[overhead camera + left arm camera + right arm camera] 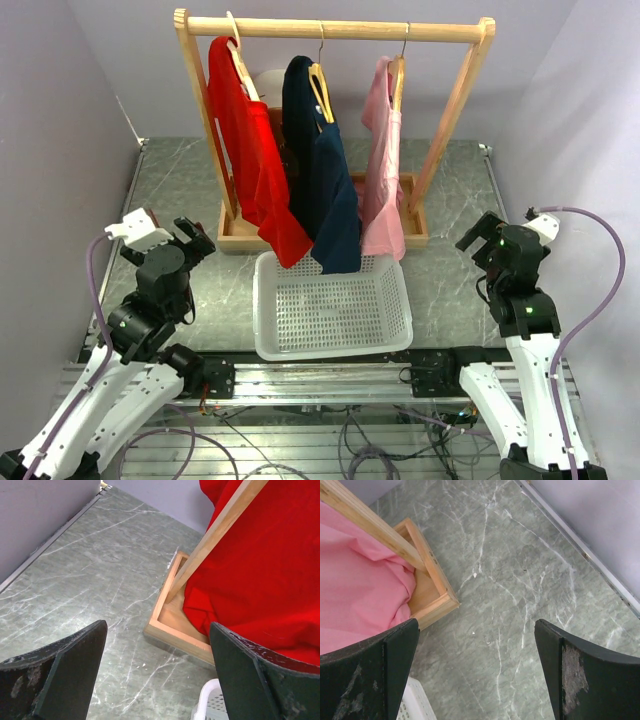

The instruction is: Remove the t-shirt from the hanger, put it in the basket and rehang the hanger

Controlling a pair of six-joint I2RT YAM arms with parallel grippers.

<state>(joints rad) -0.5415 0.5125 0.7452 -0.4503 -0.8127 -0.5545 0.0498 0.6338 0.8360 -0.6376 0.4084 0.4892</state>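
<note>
Three t-shirts hang on wooden hangers from a wooden rack: a red one at the left, a navy one in the middle, a pink one at the right. The red shirt also shows in the left wrist view, the pink one in the right wrist view. My left gripper is open and empty, left of the rack's base. My right gripper is open and empty, right of the base. Neither touches a shirt.
A white perforated basket sits on the grey marble table in front of the rack, under the shirt hems. The rack's wooden base frame lies near both grippers, and it shows in the right wrist view. Grey walls close in left and right.
</note>
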